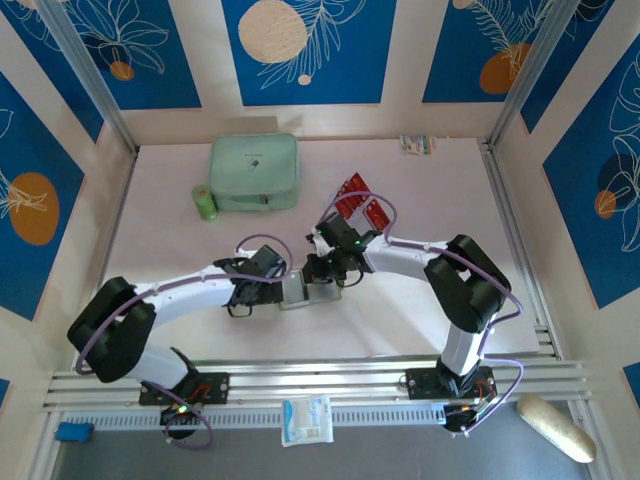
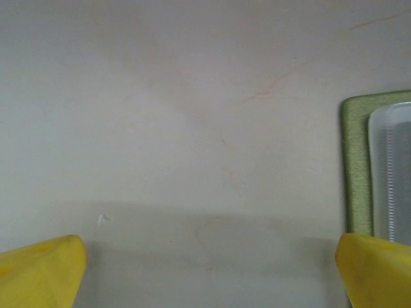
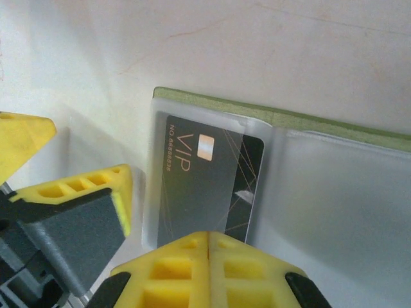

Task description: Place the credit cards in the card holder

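The card holder (image 3: 334, 125) lies opened out flat on the table (image 1: 420, 320), pale clear pockets facing up and its olive edge showing along the far side. From above, it sits between the two gripper tips, with its long axis running from one arm to the other.

One black card (image 3: 205, 186) marked VIP sits inside the holder's end pocket, under the clear film. Its long axis runs across the holder, from the near edge toward the olive far edge.

A small fan of red cards (image 1: 360, 202) lies beyond the holder, well apart from it. At least two are there, but the exact count cannot be told.

The right gripper (image 3: 209, 266) is at the holder's near edge, just by the black card, its fingers pressed together, most likely on a thin edge. The left gripper (image 2: 205, 269) is beside the holder's end with the black card, jaws spread wide and holding nothing, one finger (image 2: 376, 269) at the holder's corner.

One mint-green zip case (image 1: 254, 172) lies farther beyond the holder.
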